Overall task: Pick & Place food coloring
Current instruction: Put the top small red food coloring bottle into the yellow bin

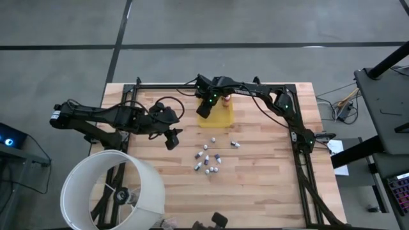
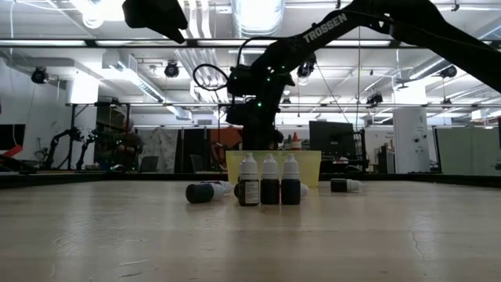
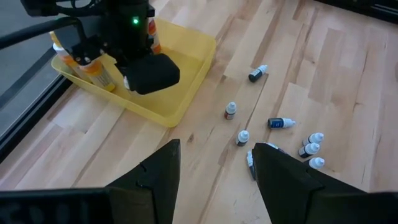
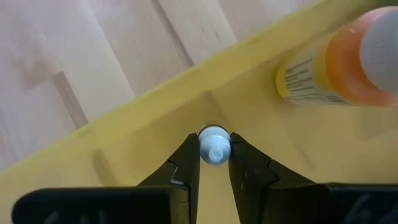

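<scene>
Your right pincer [image 4: 214, 163] is clamped on a white-capped bottle [image 4: 214, 145], apparently just above the yellow tray [image 4: 186, 93] floor. An orange bottle [image 4: 336, 68] lies nearby. Your left pincer [image 3: 214, 177] hangs apart over the table [image 3: 348, 74].

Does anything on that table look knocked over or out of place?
Yes: several food coloring bottles lie tipped over on the table, while others stand upright. Nothing looks spilled or broken.

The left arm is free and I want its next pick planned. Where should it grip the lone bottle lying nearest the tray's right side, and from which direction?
That bottle lies on its side, apart from the cluster. The open left gripper should probably come straight down and close across the dark body's width, not the narrow white cap, since the round body offers the wider hold and nothing crowds it.
</scene>
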Robot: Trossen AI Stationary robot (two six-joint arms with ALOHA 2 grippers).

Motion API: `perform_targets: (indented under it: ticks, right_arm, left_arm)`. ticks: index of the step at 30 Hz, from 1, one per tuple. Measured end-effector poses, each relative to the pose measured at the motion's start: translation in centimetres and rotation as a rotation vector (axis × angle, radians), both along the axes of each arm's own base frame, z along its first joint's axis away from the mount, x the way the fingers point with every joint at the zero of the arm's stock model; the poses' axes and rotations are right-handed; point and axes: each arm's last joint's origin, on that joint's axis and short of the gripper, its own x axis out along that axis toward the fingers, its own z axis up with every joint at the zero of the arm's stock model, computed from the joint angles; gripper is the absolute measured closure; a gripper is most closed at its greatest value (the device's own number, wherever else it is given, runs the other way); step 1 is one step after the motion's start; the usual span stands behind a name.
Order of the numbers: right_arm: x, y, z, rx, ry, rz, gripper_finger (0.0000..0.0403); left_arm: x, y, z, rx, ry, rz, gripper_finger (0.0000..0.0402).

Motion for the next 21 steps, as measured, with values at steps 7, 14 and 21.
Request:
perform_targets:
  ticks: [7, 14, 21]
  right_arm:
    - [-0.3, -0.3, -0.6, -0.03, 0.023, -0.011, 0.0347]
    - [-0.6, -0.2, -1.6, -0.021, 0.039, -0.007, 0.0347]
    - [-0.7, -0.2, -1.6, -0.022, 0.04, -0.003, 0.0343]
  left_arm:
    - [0.0, 0.0, 0.0, -0.001, 0.0, 0.0, 0.0229]
    - [0.0, 0.0, 0.0, -0.003, -0.001, 0.001, 0.0229]
    - [0.0, 0.0, 0.0, -0.003, -0.001, 0.001, 0.0229]
